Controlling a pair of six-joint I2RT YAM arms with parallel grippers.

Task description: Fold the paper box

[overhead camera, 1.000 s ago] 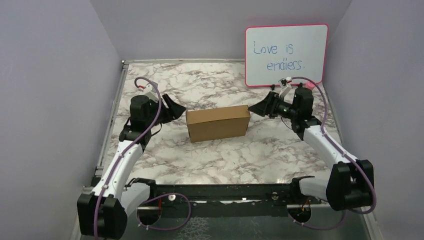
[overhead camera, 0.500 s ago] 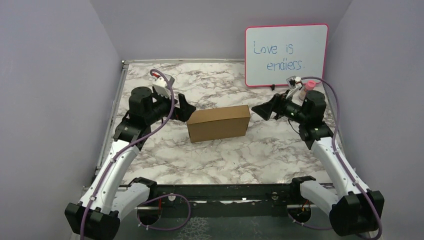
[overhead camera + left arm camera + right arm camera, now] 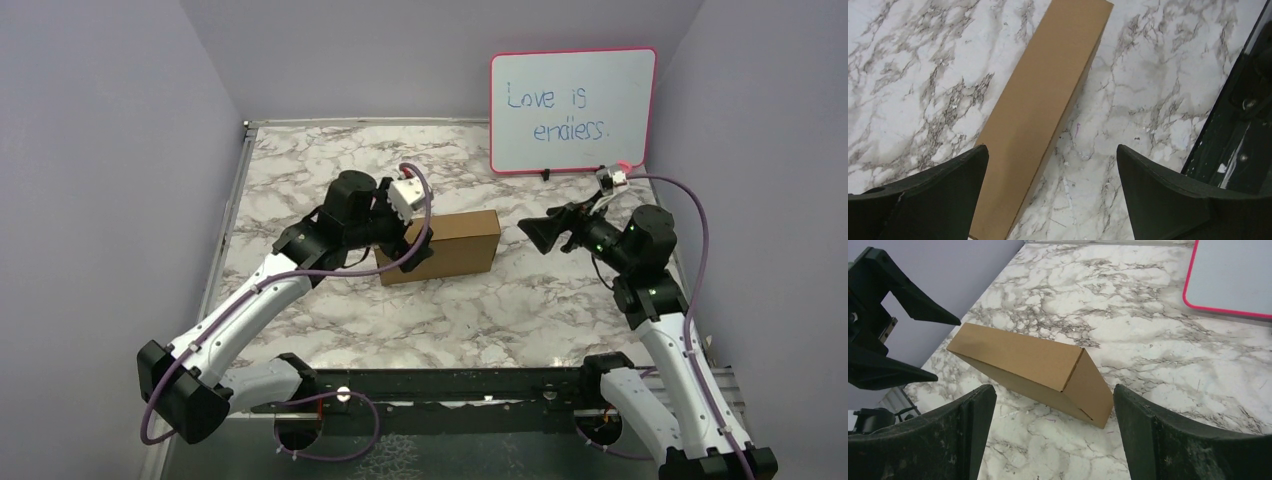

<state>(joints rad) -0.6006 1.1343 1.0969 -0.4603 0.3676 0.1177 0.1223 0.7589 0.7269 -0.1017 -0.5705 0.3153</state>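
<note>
Top external view shows a brown box [image 3: 450, 243] lying near the middle of the surface [image 3: 400, 320], a bit closer to the near edge than to the far edge. The box is closed up on all the sides that show. Its long sides run from left to right. A whiteboard [image 3: 572, 110] with a pink frame leans at the far right corner of the surface, well apart from the box.

The left pincer [image 3: 414, 243] is over the left end of the box. Its two black fingers are spread wide and hold nothing. I cannot tell if a finger touches the box.

The right pincer [image 3: 527, 228] is in the air near the right end of the box, and it points at the box. There is a gap between them. Its fingers are spread wide too, and nothing is in them.

Left wrist view looks down on the box [image 3: 1043, 115]. The box runs away from the left pincer [image 3: 1052, 150], closer to the finger on the left side of the picture. A black rail [image 3: 1243, 100] at the near edge of the surface shows on the right.

Right wrist view shows the box [image 3: 1023, 360] ahead of the right pincer [image 3: 1054, 389], with one short end facing the camera. Past the far end of the box is the left pincer [image 3: 946, 347], gaping wide. A corner of the whiteboard [image 3: 1233, 275] shows at the top right.
</note>
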